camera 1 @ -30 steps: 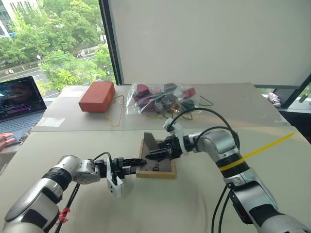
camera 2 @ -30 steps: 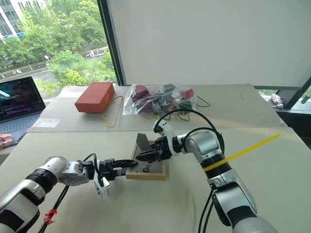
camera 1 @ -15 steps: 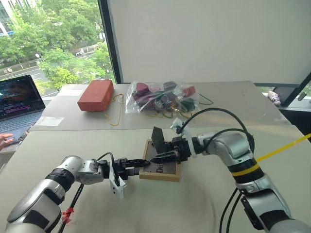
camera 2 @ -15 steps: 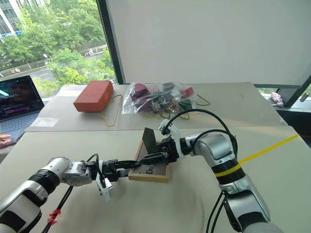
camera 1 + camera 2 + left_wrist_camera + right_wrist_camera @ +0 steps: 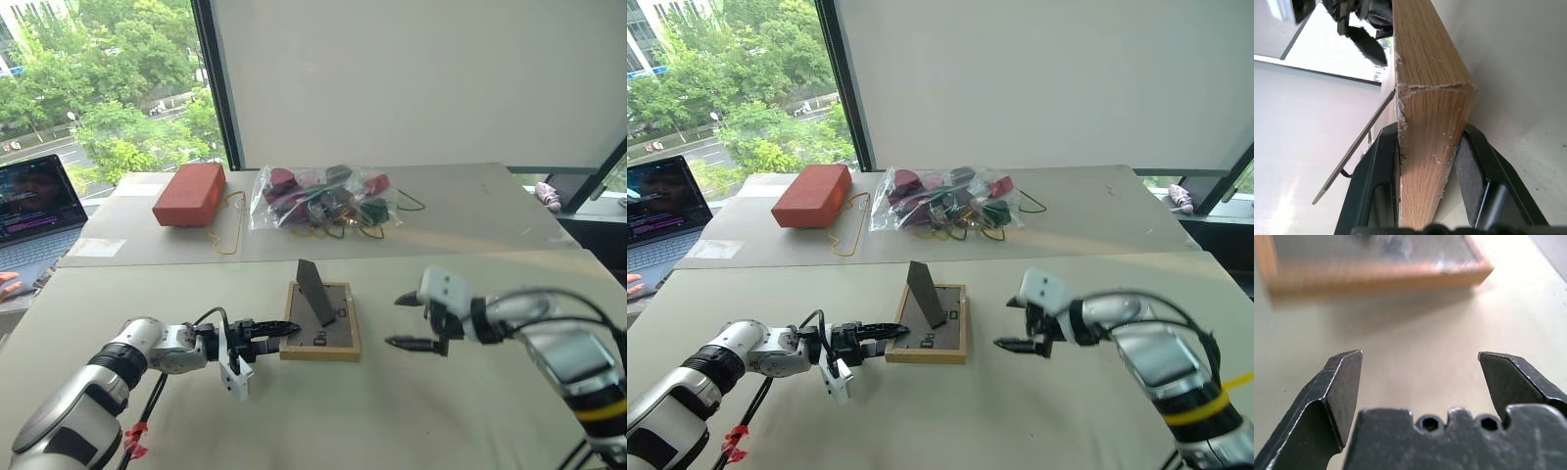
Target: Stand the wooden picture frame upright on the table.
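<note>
The wooden picture frame (image 5: 333,338) lies face down on the table (image 5: 392,411), dark grey back up. Its fold-out stand (image 5: 315,292) sticks up at a slant. My left gripper (image 5: 274,328) reaches in level from the left and is shut on the frame's left edge. In the left wrist view the light wood edge (image 5: 1430,147) sits clamped between the two black fingers (image 5: 1378,186). My right gripper (image 5: 407,318) hovers just right of the frame, apart from it, open and holding nothing. The right wrist view shows the frame (image 5: 1376,274) beyond the spread fingertips (image 5: 1344,382).
On the rear tabletop stand a red-orange block (image 5: 189,193) and a clear plastic bag of mixed items (image 5: 323,201). A laptop (image 5: 34,206) sits at the far left with a person's hand (image 5: 8,286) by it. Bare tabletop extends in front of the frame.
My right gripper has let go of the stand and swung away to the right, staying open. The stand now sticks up by itself. The left gripper keeps its hold.
</note>
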